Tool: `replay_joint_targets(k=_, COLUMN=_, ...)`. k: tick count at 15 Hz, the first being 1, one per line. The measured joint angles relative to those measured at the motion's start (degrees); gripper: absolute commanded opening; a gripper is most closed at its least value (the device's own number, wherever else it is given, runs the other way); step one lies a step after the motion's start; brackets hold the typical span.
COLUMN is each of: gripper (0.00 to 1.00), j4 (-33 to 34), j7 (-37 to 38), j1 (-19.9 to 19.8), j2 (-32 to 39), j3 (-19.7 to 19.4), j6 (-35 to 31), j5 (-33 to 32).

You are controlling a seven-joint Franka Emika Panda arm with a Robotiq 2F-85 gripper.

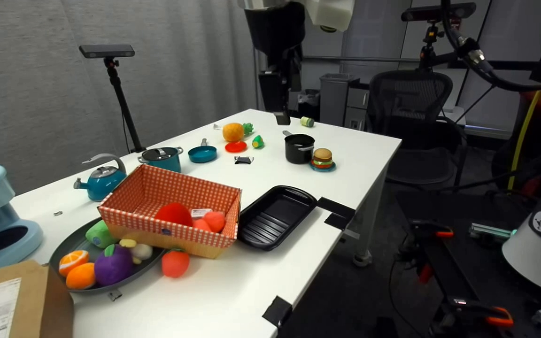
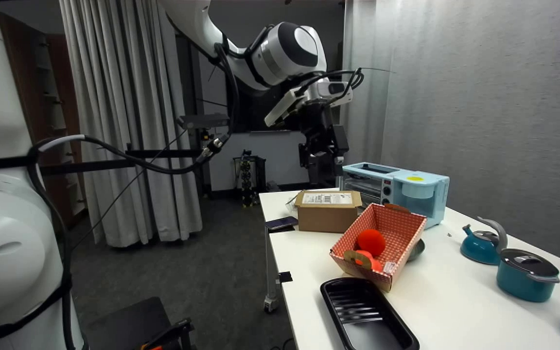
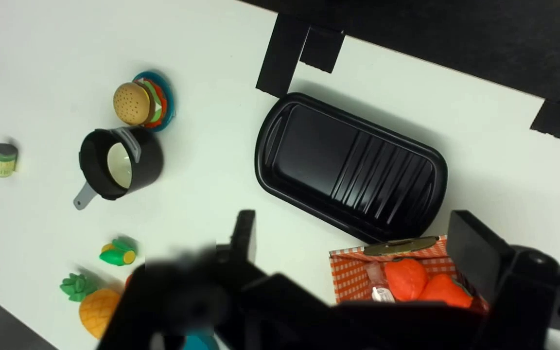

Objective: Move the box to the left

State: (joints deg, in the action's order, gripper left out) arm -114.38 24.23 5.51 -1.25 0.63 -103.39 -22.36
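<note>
- Wrist view: the box [image 3: 350,278], open-topped with red-and-white checked walls, lies low in the frame, partly hidden by the gripper [image 3: 358,238]; two red toy fruits [image 3: 406,279] and a white label [image 3: 382,294] show inside it.
- Both exterior views put the box on the white table [image 1: 223,291]; it overlaps the edge of a round dark plate [image 1: 75,239], though whether it rests on that rim I cannot tell.
- Just beside one end of the box is the black ridged tray [image 3: 328,160]; I cannot tell if they touch.
- Fingers [image 3: 474,253] stand wide apart, holding nothing; the gripper hangs above the table, well apart from the box.
- On the plate sits toy food, a purple eggplant [image 1: 113,265] among it; a red toy [image 1: 175,263] lies on the table near the box.
- Past the box stand a teal kettle [image 1: 104,185], a lidded teal pot [image 1: 169,163] and a teal pan [image 1: 202,154].
- Farther off, a toy burger [image 3: 134,103] is just beside a black pot [image 3: 149,155].
- Beyond the box in an exterior view are a cardboard carton [image 2: 326,218] and a light-blue appliance [image 2: 423,190].
</note>
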Motion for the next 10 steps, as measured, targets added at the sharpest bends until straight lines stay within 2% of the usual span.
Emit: replay_joint_targets(k=10, gripper=1.00, j4=-10.9, j7=17.8, j1=-0.8, j2=-10.5, j3=1.4, j6=0.1, j5=1.1)
